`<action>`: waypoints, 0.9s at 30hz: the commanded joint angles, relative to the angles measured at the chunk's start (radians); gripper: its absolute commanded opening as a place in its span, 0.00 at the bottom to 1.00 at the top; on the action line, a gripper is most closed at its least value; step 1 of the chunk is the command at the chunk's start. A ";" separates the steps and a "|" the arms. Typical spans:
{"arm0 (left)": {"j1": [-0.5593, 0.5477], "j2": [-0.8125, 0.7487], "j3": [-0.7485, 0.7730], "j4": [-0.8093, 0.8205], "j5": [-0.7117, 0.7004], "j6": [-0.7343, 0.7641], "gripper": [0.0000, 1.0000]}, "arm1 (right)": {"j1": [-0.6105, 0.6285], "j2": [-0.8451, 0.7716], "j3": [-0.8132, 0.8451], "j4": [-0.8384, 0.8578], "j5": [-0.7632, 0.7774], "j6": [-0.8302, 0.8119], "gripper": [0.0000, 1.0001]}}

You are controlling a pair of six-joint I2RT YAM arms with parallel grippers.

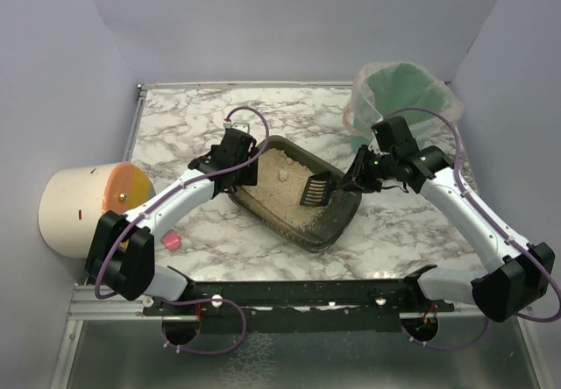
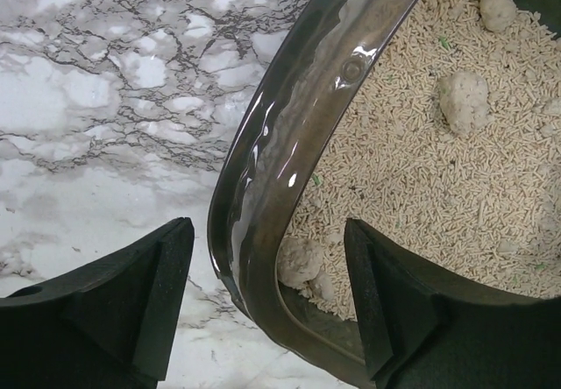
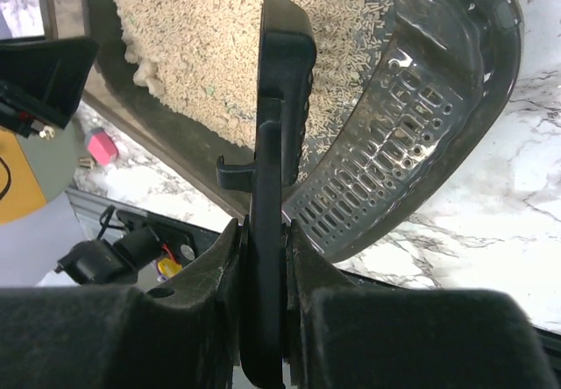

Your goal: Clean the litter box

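Note:
The litter box [image 1: 279, 212], a dark grey-brown tray of beige litter, lies askew in the middle of the marble table. My left gripper [image 1: 237, 157] is open at its far left corner. In the left wrist view the gripper [image 2: 267, 306] straddles the tray's rim [image 2: 263, 179], one finger outside and one over the litter, neither touching. Pale clumps [image 2: 463, 100] lie in the litter. My right gripper [image 1: 362, 176] is shut on the handle of the black slotted scoop [image 1: 316, 192], whose head is over the litter. The right wrist view shows the gripper [image 3: 266, 231] clamping the scoop [image 3: 282, 82] edge-on.
A clear bucket lined with a green bag [image 1: 403, 100] stands at the back right. A white and orange cylinder [image 1: 83, 207] lies at the left edge. A small pink object [image 1: 171, 242] lies near the left arm. The tray's near end is slotted [image 3: 386, 161].

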 commanded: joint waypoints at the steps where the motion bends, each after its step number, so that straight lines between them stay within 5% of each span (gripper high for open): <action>1: 0.014 0.017 0.030 -0.012 0.058 -0.006 0.74 | 0.009 0.009 -0.046 0.072 0.056 0.086 0.01; 13: 0.014 0.042 0.032 -0.015 0.104 0.007 0.61 | 0.017 0.082 -0.135 0.353 0.076 0.273 0.01; 27: 0.014 0.060 0.037 -0.020 0.139 0.009 0.50 | 0.083 0.243 -0.108 0.410 0.144 0.351 0.01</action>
